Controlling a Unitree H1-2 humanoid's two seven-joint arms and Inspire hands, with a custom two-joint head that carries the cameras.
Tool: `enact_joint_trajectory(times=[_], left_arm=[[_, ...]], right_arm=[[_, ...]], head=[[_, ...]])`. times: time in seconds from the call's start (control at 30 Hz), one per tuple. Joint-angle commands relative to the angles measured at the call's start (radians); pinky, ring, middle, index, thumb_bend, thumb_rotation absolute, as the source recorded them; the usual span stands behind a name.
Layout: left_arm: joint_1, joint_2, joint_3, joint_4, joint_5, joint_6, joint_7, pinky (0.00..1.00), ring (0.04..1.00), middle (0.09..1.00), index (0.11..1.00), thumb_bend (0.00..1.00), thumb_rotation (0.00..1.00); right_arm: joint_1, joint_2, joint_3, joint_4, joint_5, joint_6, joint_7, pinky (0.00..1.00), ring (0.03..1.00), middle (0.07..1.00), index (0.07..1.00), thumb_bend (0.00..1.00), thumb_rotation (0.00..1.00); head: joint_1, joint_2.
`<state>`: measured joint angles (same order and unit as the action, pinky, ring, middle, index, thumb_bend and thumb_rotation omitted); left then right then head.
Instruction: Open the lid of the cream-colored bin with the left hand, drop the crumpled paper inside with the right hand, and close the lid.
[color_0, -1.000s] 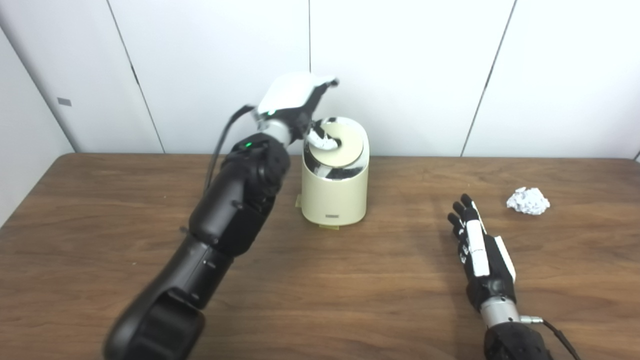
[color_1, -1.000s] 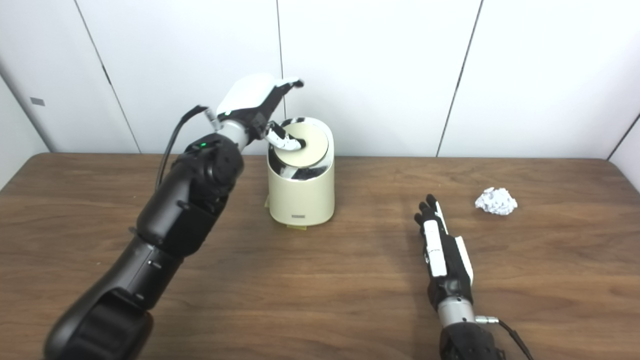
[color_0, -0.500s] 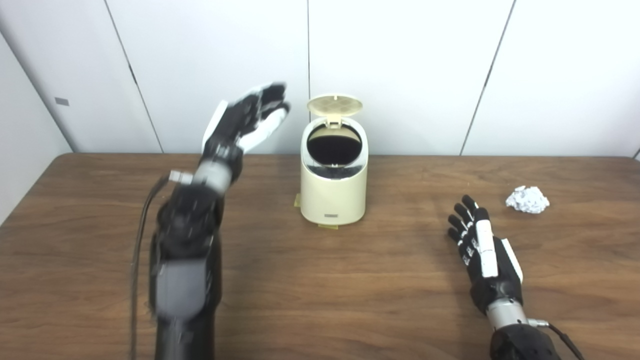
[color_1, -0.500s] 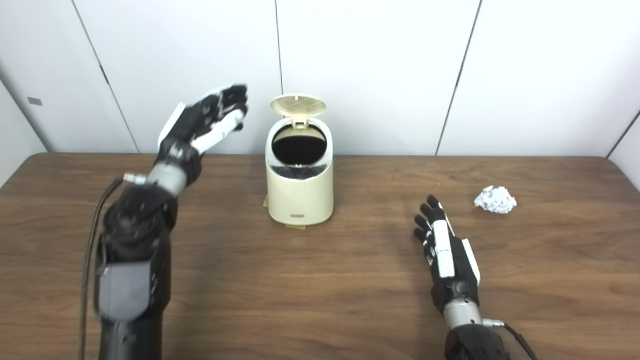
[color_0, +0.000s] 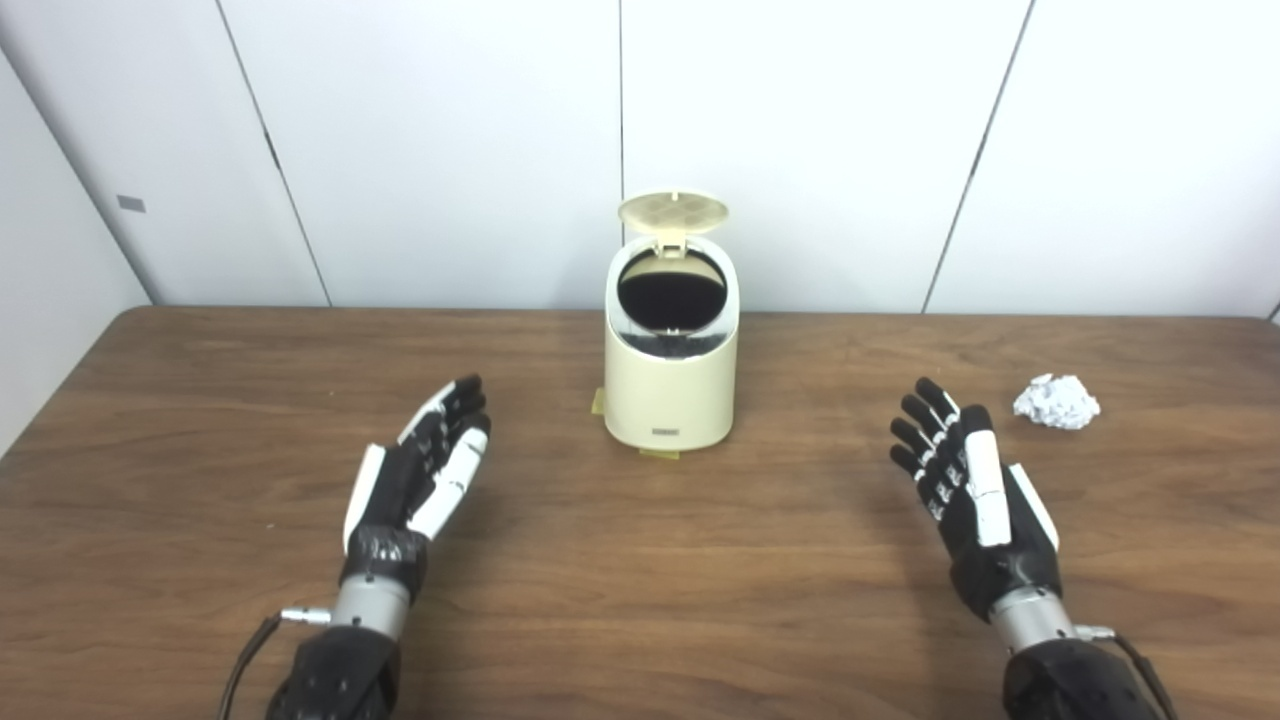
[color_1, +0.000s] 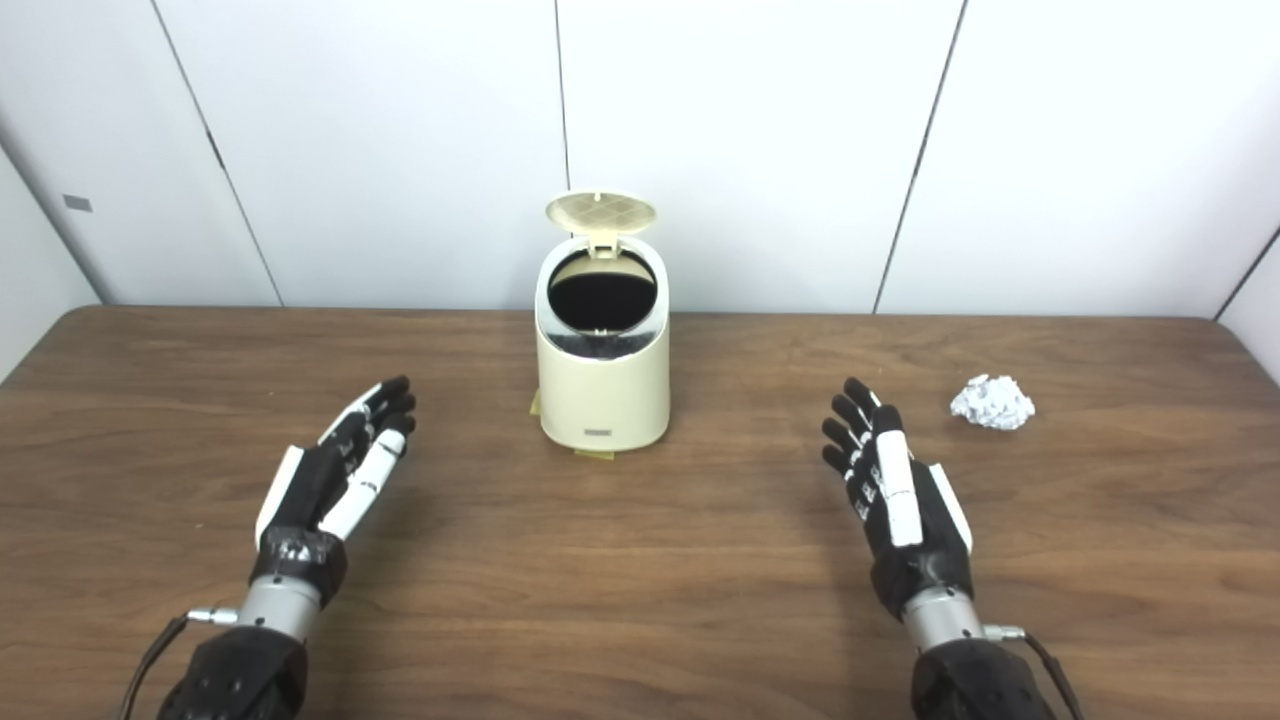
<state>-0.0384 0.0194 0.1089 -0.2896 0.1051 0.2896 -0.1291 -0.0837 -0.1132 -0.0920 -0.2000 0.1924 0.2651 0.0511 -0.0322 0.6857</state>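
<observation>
Left hand (color_0: 420, 480): lying low over table (color_0: 200, 420), fingers apart, holding nothing. Right hand (color_0: 975, 510): likewise, fingers spreading, empty. Bin (color_0: 671, 375): cream, standing mid-table, lid (color_0: 673, 212) standing upright, interior showing dark, contents indiscernible. Paper (color_0: 1056, 401): white, crumpled, sitting beyond right hand.

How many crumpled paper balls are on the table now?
1. The paper ball lies on the table, to the right of the bin and beyond the right robot hand. The open bin's inside is dark, so another could be hidden there.
</observation>
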Motion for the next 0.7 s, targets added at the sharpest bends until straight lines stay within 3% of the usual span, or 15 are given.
enact_joint_trajectory(times=[0.0,0.1,0.2,0.3,0.47,0.5,0.57,0.67], left_arm=[[-0.011,0.003,-0.011,-0.037,-0.027,-0.038,0.009,1.0,0.979,0.962,0.962,0.46,0.77],[0.012,0.012,-0.021,-0.029,-0.043,-0.051,0.008,1.0,0.998,0.991,0.995,0.56,0.71],[0.022,0.02,-0.025,-0.005,-0.054,-0.088,0.013,1.0,1.0,1.0,1.0,0.61,0.67],[0.022,0.024,-0.021,0.013,-0.076,-0.104,0.015,0.98,1.0,1.0,1.0,0.62,0.63],[0.029,0.026,-0.013,0.01,-0.123,-0.076,0.016,1.0,1.0,1.0,1.0,0.58,0.6],[0.032,0.03,-0.014,0.008,-0.124,-0.073,0.017,1.0,1.0,1.0,1.0,0.56,0.61],[0.036,0.043,-0.021,0.007,-0.113,-0.076,0.017,1.0,1.0,0.997,1.0,0.55,0.62],[0.045,0.06,-0.028,0.004,-0.103,-0.083,0.015,1.0,1.0,0.985,1.0,0.55,0.62]], right_arm=[[-0.061,-0.064,-0.024,-0.032,-0.007,-0.021,0.02,0.92,0.935,0.951,0.952,0.72,0.83],[-0.084,-0.138,-0.055,0.0,-0.014,-0.051,0.04,0.92,0.947,0.973,0.984,0.75,0.8],[-0.104,-0.212,-0.084,0.037,-0.037,-0.061,0.045,0.94,0.974,0.998,0.994,0.72,0.75],[-0.123,-0.278,-0.102,0.027,-0.074,-0.046,0.04,0.89,0.953,0.983,0.977,0.68,0.54],[-0.148,-0.366,-0.082,-0.036,-0.301,0.002,-0.023,0.83,0.889,0.915,0.926,0.72,0.26],[-0.154,-0.384,-0.067,-0.04,-0.367,0.009,-0.034,0.77,0.865,0.903,0.917,0.73,0.21],[-0.169,-0.422,-0.034,-0.042,-0.49,0.04,-0.043,0.73,0.835,0.876,0.908,0.76,0.21],[-0.196,-0.45,-0.011,-0.017,-0.572,0.062,-0.04,0.71,0.835,0.878,0.904,0.79,0.14]], head=[[-0.013,0.002],[-0.051,0.0],[-0.109,-0.002],[-0.168,-0.004],[-0.252,-0.022],[-0.263,-0.028],[-0.287,-0.043],[-0.311,-0.063]])
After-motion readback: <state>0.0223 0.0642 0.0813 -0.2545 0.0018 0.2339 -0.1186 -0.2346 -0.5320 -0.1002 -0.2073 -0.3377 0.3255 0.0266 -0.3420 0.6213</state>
